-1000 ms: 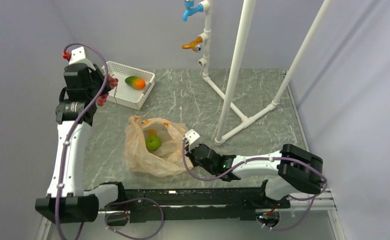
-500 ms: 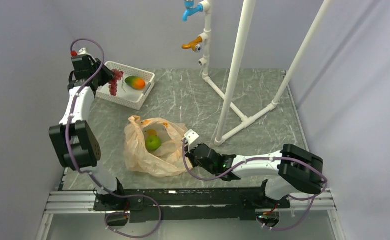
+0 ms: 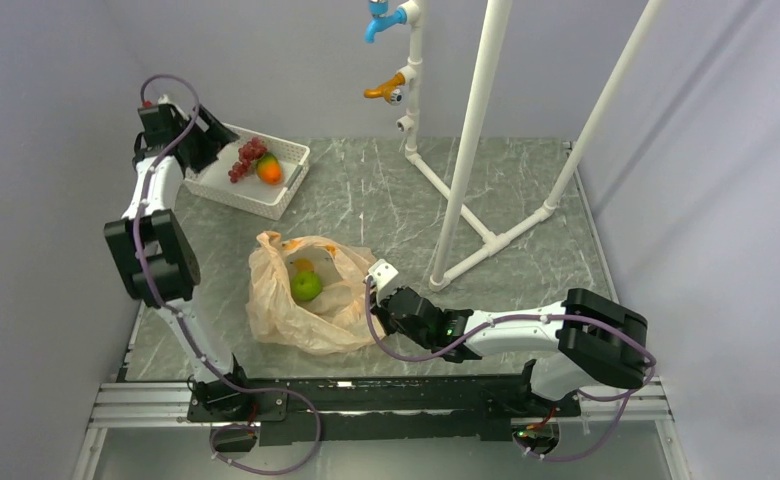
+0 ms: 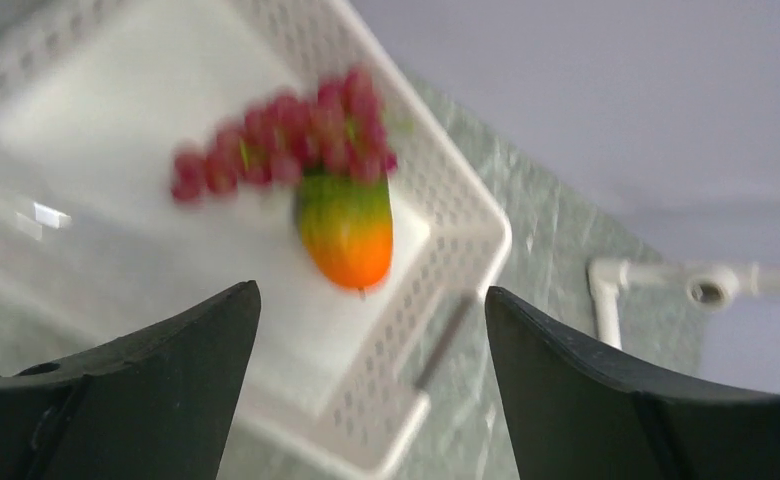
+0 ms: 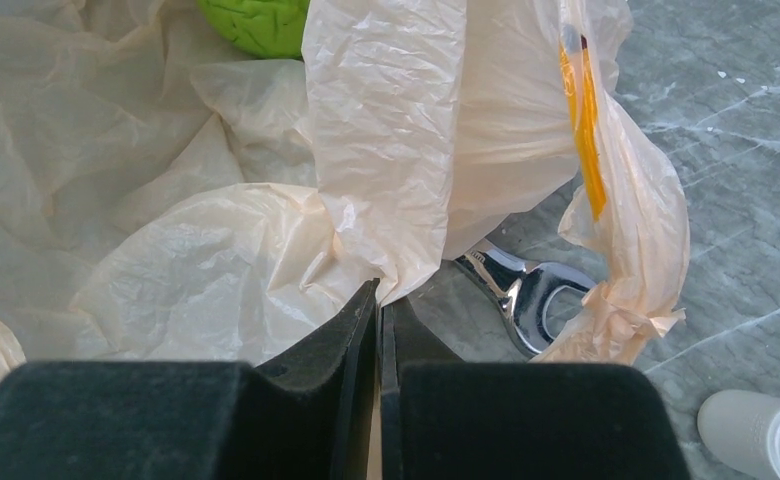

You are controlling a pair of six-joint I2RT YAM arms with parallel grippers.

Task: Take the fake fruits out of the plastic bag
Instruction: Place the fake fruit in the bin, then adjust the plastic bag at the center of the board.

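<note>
- Reaching to the far left corner of the table (image 3: 386, 205), the left arm (image 3: 152, 235) held its left jaws spread wide and empty just above the near left side of a white basket (image 3: 288, 192).
- The grapes (image 3: 247, 158), dark red, lay inside the basket. In the blurred left wrist view they (image 4: 286, 150) stretched across the basket floor, and their right end touched the green tip of the mango (image 4: 346, 228).
- The mango (image 3: 268, 170), green at one end and orange at the other, lay in the basket (image 4: 466, 265) on the right side of the grapes.
- The plastic bag (image 3: 271, 310), pale peach and crinkled, sat near the middle of the table with its mouth gaping upward, well apart from the basket.
- A green fruit (image 3: 306, 286) rested inside the bag, with an orange fruit (image 3: 304, 265) just behind and touching it. Only the green one (image 5: 256, 20) showed in the right wrist view, at the top edge.
- The right jaws were clenched on a fold of the bag (image 5: 166, 260) at its right edge, low to the table, with the right arm (image 3: 526, 330) stretched along the near side.
- A shiny wrench (image 5: 521, 290) lay on the table, partly under the bag's hanging handle.
- A white pipe frame (image 3: 471, 130) stood on the right half of the table.
</note>
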